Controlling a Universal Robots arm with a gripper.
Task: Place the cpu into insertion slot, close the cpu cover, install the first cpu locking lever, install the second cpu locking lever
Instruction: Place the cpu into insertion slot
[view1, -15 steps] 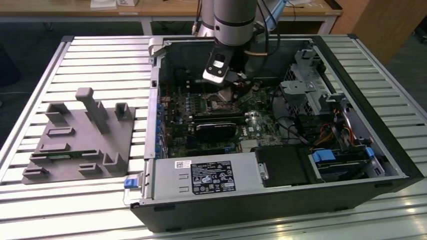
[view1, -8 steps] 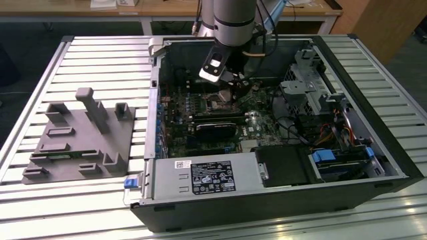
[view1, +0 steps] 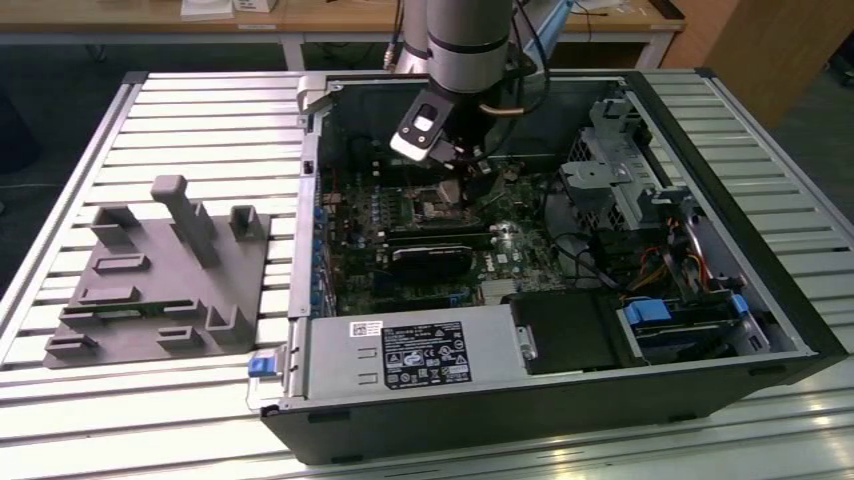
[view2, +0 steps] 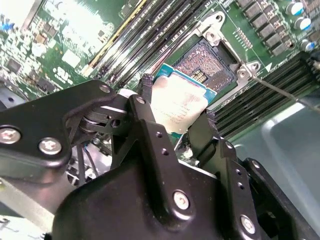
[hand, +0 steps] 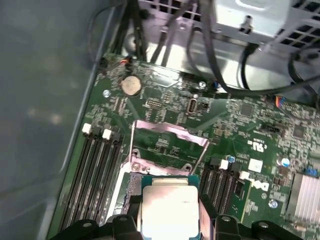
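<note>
My gripper (view2: 176, 107) is shut on the cpu (view2: 186, 95), a pale silver square chip with a green edge, pinched between two black fingers (view2: 146, 95). The chip hangs just over the near edge of the insertion slot (view2: 207, 62), a black socket with a dark pinned centre and metal rim. In the first wrist view the cpu (hand: 170, 207) covers most of the socket, and the cpu cover (hand: 170, 131), a silvery frame, stands open behind it. A thin metal lever (view2: 280, 89) sticks out beside the socket. In the exterior view the gripper (view1: 461, 180) reaches into the open computer case.
Black memory slots (hand: 95, 165) flank the socket on both sides. Cables (hand: 235, 55) and a metal drive cage (view1: 614, 160) line the case's right side. A black card (view1: 434, 250) lies near the socket. A grey fixture (view1: 160, 280) sits on the slatted table at the exterior view's left.
</note>
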